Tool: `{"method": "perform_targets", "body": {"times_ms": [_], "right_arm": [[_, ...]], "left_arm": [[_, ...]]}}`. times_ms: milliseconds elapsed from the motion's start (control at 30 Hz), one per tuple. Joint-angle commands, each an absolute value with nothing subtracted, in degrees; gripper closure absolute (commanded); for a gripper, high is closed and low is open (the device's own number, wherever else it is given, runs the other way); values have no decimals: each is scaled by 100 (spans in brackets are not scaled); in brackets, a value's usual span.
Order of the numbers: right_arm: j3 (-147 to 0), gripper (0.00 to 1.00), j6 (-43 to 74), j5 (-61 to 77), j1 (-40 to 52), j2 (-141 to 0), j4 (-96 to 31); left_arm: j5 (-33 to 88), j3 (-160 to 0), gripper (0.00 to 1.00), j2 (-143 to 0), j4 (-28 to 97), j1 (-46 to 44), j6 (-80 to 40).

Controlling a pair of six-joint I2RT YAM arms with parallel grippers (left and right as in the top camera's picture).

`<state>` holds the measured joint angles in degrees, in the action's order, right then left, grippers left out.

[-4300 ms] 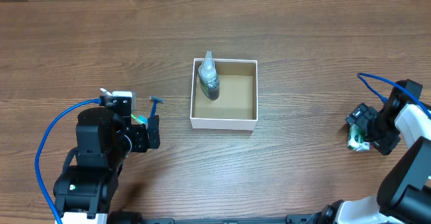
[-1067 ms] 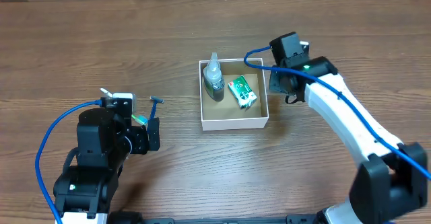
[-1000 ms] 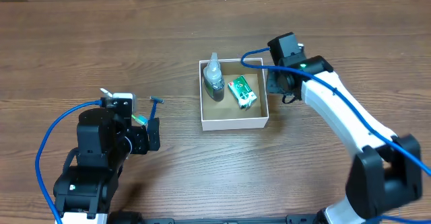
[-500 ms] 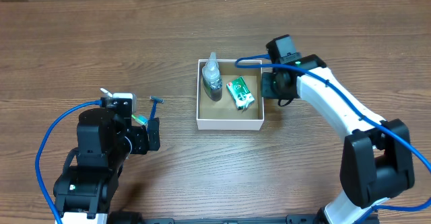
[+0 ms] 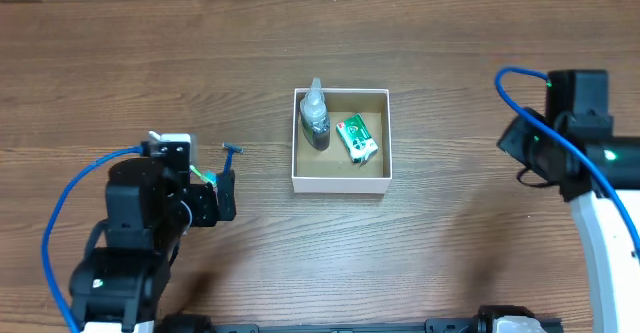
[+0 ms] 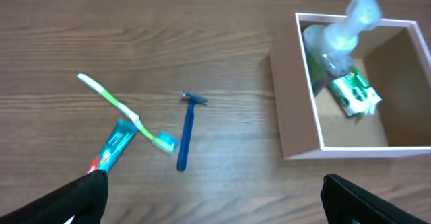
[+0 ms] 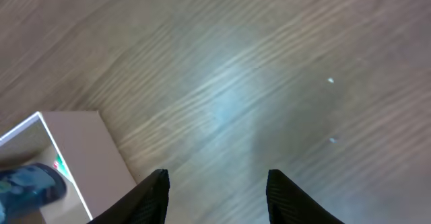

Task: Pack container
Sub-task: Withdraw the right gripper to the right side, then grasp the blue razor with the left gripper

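The container [image 5: 340, 184], a small white box with a brown inside, sits mid-table. A clear spray bottle [image 5: 314, 116] lies along its left wall and a green packet [image 5: 359, 139] rests beside it. The left wrist view shows the same container [image 6: 296, 120], spray bottle [image 6: 335, 41] and packet [image 6: 353, 93]. My left gripper [image 6: 215, 192] is open and empty, left of the box [image 5: 226, 193]. My right gripper [image 7: 217, 178] is partly open over bare wood, far right of the box [image 5: 514, 145]. A corner of the container [image 7: 74, 153] shows at the right wrist view's lower left.
Left of the box lie a blue razor [image 6: 186, 131], a green-and-white toothbrush [image 6: 118, 106] and a blue toothpaste tube [image 6: 113, 148]. In the overhead view the razor [image 5: 232, 151] lies just beyond my left gripper.
My right arm has pulled away from the container's right wall to the table's far right, and its jaws have partly closed. The left arm has barely moved.
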<state>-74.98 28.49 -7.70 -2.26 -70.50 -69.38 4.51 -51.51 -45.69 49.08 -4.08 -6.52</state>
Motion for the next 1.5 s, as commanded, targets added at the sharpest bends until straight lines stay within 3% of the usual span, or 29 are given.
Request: {"method": "perform_targets", "body": {"times_ms": [0, 33, 133, 500, 600, 667, 1000, 1100, 1233, 1400, 1467], "right_arm": [[-7494, 51, 2873, -790, -255, -6477, -7131], [-7494, 52, 2851, -792, -255, -6320, -7172], [-7494, 32, 2794, -786, -255, -6038, -7330], [-7260, 26, 2512, -679, -255, -6088, -7487], [-7260, 20, 2512, -676, -255, -6088, -7481], [-7260, 14, 2515, -676, -255, -6088, -7481], [-7260, 5, 2510, -683, -255, -6088, -7422], [-7260, 0, 2510, -683, -255, -6088, -7422], [-7260, 0, 2512, -681, -255, -6088, -7422], [-7260, 0, 2510, -681, -255, -6088, -7424], [-7260, 0, 2512, -683, -255, -6088, -7424]], "left_arm": [[362, -5992, 0, -4799, 5321, -377, -923], [364, -6114, 0, -4941, 5428, -377, -996], [364, -6211, 0, -5513, 5575, -377, -1258], [242, -6211, 0, -8906, 4836, -386, -604], [228, -6211, 0, -9533, 4399, -451, -314], [71, -6211, 0, -9828, 4182, -508, -250], [-62, -6211, 3, -10676, 3813, -534, -126], [-62, -6211, 18, -10700, 3830, -534, -126], [-60, -6211, 51, -10700, 3911, -534, -128], [-60, -6211, 75, -10700, 3916, -534, -132], [-60, -6211, 96, -10700, 3911, -534, -132]]}}
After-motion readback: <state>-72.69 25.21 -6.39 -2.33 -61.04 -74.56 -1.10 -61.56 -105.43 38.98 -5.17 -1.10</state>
